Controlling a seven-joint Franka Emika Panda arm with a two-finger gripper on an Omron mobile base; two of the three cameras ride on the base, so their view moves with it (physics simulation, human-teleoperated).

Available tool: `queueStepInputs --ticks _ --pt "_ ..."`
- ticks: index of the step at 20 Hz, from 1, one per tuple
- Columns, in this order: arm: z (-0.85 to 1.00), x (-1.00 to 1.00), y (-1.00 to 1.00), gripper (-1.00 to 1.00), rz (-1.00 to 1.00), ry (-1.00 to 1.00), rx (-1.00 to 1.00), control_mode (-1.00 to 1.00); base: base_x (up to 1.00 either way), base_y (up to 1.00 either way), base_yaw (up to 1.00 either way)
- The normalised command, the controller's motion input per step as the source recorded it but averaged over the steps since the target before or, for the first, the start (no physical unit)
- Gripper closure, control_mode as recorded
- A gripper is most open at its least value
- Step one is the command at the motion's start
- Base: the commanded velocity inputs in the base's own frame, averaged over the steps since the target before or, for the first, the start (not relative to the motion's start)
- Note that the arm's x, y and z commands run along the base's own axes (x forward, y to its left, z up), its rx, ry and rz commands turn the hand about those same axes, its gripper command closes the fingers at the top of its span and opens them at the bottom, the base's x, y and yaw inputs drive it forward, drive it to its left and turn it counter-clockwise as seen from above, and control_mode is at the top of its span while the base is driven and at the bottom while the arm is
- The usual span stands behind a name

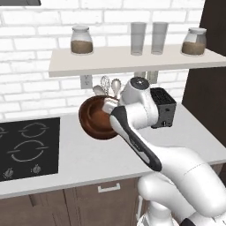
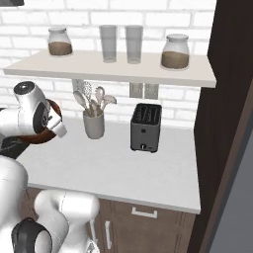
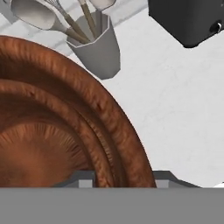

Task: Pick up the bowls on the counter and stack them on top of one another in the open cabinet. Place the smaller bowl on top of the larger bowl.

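No writing or label can be read anywhere. The counter (image 1: 88,163) carries a black cooktop (image 1: 28,145), one black toaster (image 2: 146,127) and one grey cup (image 2: 94,124) of utensils. The shelf (image 2: 113,69) holds two jars and two glasses. Two glossy reddish-brown bowls (image 1: 95,118), the smaller nested in the larger, are tilted up off the counter; the gripper (image 3: 124,180) pinches them at the rim.

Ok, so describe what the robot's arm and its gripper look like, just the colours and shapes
The arm is glossy white, built from thick rounded segments. A dark grey-black band runs along the forearm, and the wrist ends in a white dome with a dark round cap. A black joint ring sits low on the body. The gripper has small dark grey finger tips. No cables or lettering are visible.
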Motion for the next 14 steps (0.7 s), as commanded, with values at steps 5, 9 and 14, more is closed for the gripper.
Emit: queueStepInputs --ticks 5,9,14 --pt "1.00 -0.33 -0.25 1.00 -0.09 -0.02 0.13 -1.00 0.00 0.00 0.00" --pt "1.00 -0.08 -0.24 1.00 -0.10 -0.04 0.09 -1.00 0.00 0.00 0.00" --pt "1.00 0.01 -0.11 1.00 -0.15 -0.04 0.03 -1.00 0.00 0.00 0.00"
